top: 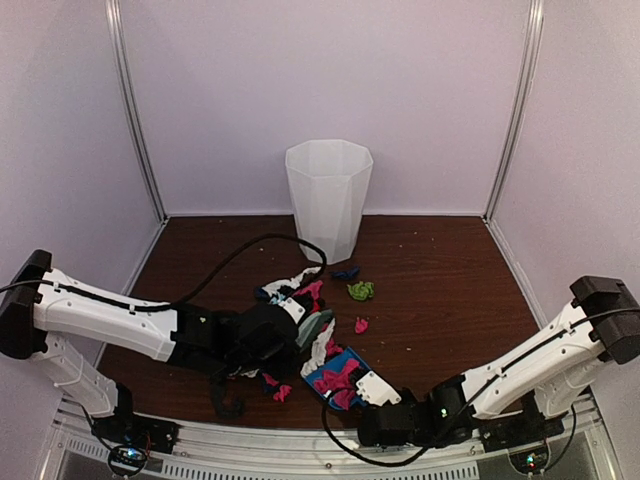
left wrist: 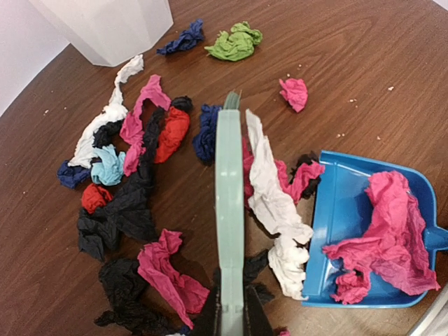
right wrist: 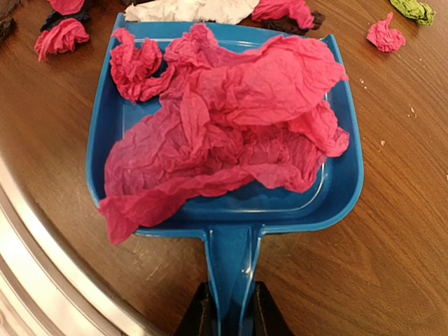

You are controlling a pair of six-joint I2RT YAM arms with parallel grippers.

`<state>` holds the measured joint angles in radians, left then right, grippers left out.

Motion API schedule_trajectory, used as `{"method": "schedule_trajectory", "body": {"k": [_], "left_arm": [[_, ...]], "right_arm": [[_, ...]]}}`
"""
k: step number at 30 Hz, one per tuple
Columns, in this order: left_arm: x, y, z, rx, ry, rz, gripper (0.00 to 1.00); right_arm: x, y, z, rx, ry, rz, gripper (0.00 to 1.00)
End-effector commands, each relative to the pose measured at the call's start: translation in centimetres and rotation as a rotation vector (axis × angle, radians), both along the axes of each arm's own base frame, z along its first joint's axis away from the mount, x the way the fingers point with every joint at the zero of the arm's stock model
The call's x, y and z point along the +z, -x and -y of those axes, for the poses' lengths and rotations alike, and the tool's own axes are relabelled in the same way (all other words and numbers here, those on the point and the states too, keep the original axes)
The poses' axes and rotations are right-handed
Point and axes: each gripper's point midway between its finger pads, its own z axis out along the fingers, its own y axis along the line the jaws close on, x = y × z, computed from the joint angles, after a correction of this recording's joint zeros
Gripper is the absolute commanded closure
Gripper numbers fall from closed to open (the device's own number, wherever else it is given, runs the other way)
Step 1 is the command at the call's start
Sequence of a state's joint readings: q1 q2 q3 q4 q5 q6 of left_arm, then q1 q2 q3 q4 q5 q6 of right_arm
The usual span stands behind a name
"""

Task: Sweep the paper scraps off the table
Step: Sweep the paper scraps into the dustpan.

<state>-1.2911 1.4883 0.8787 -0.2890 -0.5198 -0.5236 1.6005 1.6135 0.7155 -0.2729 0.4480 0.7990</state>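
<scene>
Left wrist: paper scraps [left wrist: 157, 262] flanking claw [left wrist: 231, 316]

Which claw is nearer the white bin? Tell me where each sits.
Left. The left claw, shut on the green brush, is among the scraps in front of the bin. The right claw, holding the blue dustpan, sits by the front edge of the table, farther off.

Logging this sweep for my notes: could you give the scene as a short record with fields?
left fingers: shut on the mint-green brush
right fingers: shut on the handle of the blue dustpan
in dustpan: crumpled pink paper
paper scraps: many loose on the table around the brush
white bin: upright behind the scraps
</scene>
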Motion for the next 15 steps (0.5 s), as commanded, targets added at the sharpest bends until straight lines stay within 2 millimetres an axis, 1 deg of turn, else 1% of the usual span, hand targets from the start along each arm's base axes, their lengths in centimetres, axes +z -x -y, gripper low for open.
{"method": "schedule_trajectory", "body": {"k": [1, 4, 8, 11, 15], "left_arm": [[1.2, 1.2, 1.7, -0.075, 0.063, -0.026, 1.00], [1.3, 1.9, 2.1, -0.101, 0.065, -0.034, 1.00], [1.6, 2.4, 2.5, -0.115, 0.070, -0.032, 1.00], [1.5, 2.2, 2.4, -0.105, 0.063, -0.024, 1.00], [1.5, 1.6, 1.8, -0.066, 0.047, 0.001, 1.00]], "right_arm": [[-0.7, -1.2, 1.1, -0.020, 0.054, 0.016, 1.00], [-0.3, -1.8, 1.2, -0.030, 0.042, 0.024, 1.00], [0.6, -1.9, 1.0, -0.030, 0.040, 0.031, 1.00], [1.2, -1.5, 0.7, -0.009, 0.059, 0.006, 1.00], [1.7, -0.7, 0.9, 0.017, 0.109, -0.046, 1.00]]}}
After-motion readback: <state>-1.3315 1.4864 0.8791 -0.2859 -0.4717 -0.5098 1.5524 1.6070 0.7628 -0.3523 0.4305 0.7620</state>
